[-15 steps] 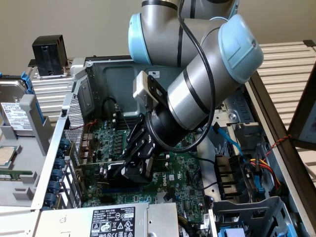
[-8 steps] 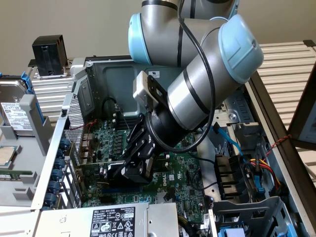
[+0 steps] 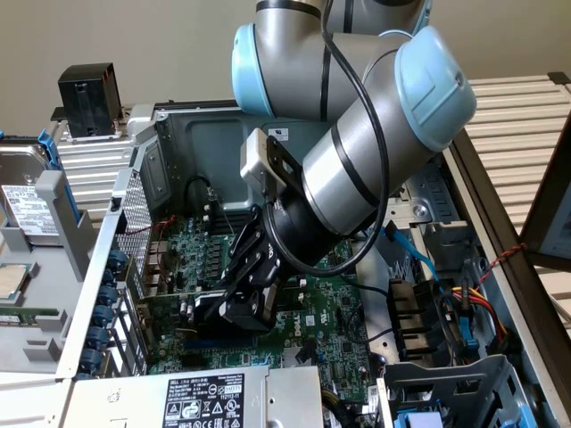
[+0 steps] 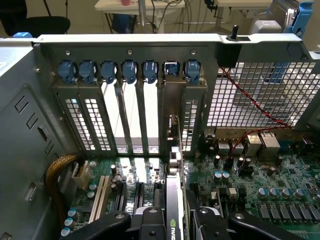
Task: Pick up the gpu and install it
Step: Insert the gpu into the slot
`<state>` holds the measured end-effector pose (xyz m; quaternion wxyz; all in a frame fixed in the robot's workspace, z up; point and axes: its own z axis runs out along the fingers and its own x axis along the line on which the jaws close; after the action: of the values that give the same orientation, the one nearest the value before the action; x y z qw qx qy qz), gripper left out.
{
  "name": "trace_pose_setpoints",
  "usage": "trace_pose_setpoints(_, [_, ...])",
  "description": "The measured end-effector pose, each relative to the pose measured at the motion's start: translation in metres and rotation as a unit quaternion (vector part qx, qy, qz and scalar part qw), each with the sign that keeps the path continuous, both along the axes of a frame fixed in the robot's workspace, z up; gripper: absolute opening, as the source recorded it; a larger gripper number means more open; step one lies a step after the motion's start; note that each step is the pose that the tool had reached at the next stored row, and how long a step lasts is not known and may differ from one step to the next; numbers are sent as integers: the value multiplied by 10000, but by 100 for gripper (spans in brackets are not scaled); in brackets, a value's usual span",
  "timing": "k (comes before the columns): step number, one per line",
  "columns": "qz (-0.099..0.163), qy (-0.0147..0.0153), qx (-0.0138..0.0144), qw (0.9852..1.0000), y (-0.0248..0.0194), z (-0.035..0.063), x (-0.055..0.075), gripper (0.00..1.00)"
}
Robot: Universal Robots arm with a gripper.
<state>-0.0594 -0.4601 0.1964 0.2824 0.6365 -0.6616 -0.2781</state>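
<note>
I see one arm (image 3: 357,169) bent steeply down from upper right of the exterior view into the open case (image 3: 178,134), wrist tilted toward the exterior view's left. One gripper (image 3: 245,308) is low over the motherboard (image 3: 321,330), narrow and clamped on the gpu (image 3: 178,303). There's one gpu, on edge, running from the fingers (image 4: 150,217) to the rear slot wall, its bracket end at the slot openings. On the wrist view the gripper (image 4: 175,222) straddles the gpu (image 4: 173,195). I count seven blue slot clips (image 4: 129,71), one red wire (image 4: 250,102) and one labelled power supply (image 3: 241,397).
</note>
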Motion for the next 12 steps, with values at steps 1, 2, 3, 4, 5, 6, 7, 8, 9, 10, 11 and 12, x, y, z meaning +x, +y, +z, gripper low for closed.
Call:
trace_pose_setpoints(1, [0, 0, 0, 10000, 0, 0, 0, 27])
trace_pose_setpoints(2, [0, 0, 0, 10000, 0, 0, 0, 27])
trace_pose_setpoints(3, [0, 0, 0, 10000, 0, 0, 0, 27])
trace_pose_setpoints(4, [0, 0, 0, 10000, 0, 0, 0, 27])
trace_pose_setpoints(5, [0, 0, 0, 10000, 0, 0, 0, 27])
trace_pose_setpoints(6, [0, 0, 0, 10000, 0, 0, 0, 27])
trace_pose_setpoints(7, [0, 0, 0, 10000, 0, 0, 0, 27])
trace_pose_setpoints(8, [0, 0, 0, 10000, 0, 0, 0, 27])
trace_pose_setpoints(9, [0, 0, 0, 10000, 0, -1, 0, 27])
trace_pose_setpoints(10, [0, 0, 1, 10000, 0, -2, 0, 27])
trace_pose_setpoints(11, [0, 0, 0, 10000, 0, -2, 0, 27])
trace_pose_setpoints(12, [0, 0, -1, 10000, -1, -3, 0, 27])
